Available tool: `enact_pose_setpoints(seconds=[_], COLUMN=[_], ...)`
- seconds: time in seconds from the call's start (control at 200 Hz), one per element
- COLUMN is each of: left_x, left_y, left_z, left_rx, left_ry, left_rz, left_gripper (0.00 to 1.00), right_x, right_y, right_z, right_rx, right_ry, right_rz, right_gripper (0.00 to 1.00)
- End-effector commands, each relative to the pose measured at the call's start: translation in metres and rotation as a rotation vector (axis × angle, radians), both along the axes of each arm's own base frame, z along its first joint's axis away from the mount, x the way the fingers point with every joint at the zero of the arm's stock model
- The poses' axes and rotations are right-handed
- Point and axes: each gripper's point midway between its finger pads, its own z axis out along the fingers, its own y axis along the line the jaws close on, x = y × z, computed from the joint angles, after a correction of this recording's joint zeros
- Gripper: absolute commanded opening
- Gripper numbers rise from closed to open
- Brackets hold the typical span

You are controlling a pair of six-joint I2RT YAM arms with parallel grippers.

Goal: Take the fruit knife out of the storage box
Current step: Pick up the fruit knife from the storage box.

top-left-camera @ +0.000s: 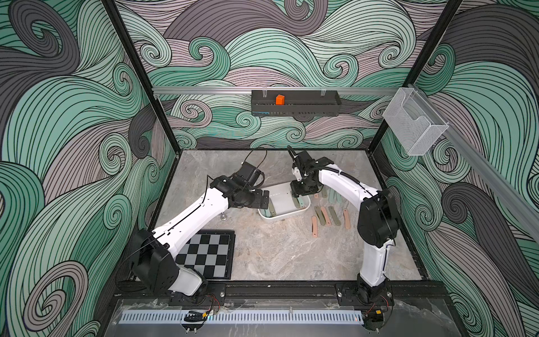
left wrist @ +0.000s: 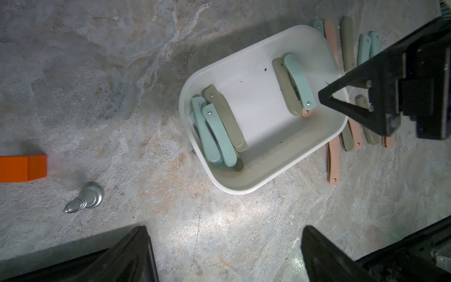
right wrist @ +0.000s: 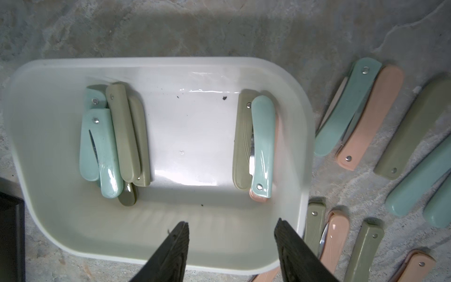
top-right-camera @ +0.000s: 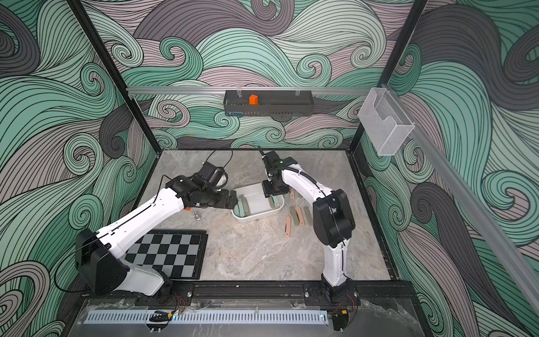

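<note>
Near L, chessboard (top-left-camera: 207, 253) is lying flat on the tabletop (top-left-camera: 277, 256), not part of this job. Further in, storage box (top-left-camera: 281, 219) is sitting mid-scene. Just R of it, folded fruit knives (top-left-camera: 322, 216) in pink, olive and teal are lying loose on the surface, so removal is looking well underway, prob. past halfway. Left inside: a pile (right wrist: 114, 144) of teal and olive ones is resting at box's L end. A 3-stack (right wrist: 258, 146), teal over olive and pink, is resting at its R end. R gripper (right wrist: 231, 225) is hovering over box's R part w/ jaws apart and nothing btwn them, likely lining up on that stack. L gripper (left wrist: 224, 230) is waiting just L of box, spread wide, empty. On the far wall, black tray (top-left-camera: 294, 106) is holding an orange block (top-left-camera: 280, 99).
</note>
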Motion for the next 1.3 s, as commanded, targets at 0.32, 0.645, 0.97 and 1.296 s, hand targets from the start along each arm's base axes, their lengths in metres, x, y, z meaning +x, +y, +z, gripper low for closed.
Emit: enact_pose_setpoints(seconds=[0.32, 0.645, 0.97, 1.296], left_x=[-0.006, -0.003, -0.001, 0.000], left_y=[0.000, -0.001, -0.001, -0.001], left_z=[-0.020, -0.030, -0.034, -0.034], left_rx=[-0.001, 0.022, 0.023, 0.021], left_ry=[0.110, 0.163, 0.180, 0.183], left_rz=[-0.027, -0.035, -0.034, -0.028], left_gripper=[0.99, 0.99, 0.99, 0.99], right_x=[0.009, 0.023, 0.018, 0.008], right_y=[0.011, 0.015, 0.024, 0.017], right_z=[-0.054, -0.080, -0.095, -0.109], right_rx=[-0.037, -0.043, -0.018, -0.058], right_ry=[0.111, 0.143, 0.188, 0.222], right_rz=[0.030, 0.030, 0.045, 0.025], right_gripper=[0.50, 0.50, 0.57, 0.43])
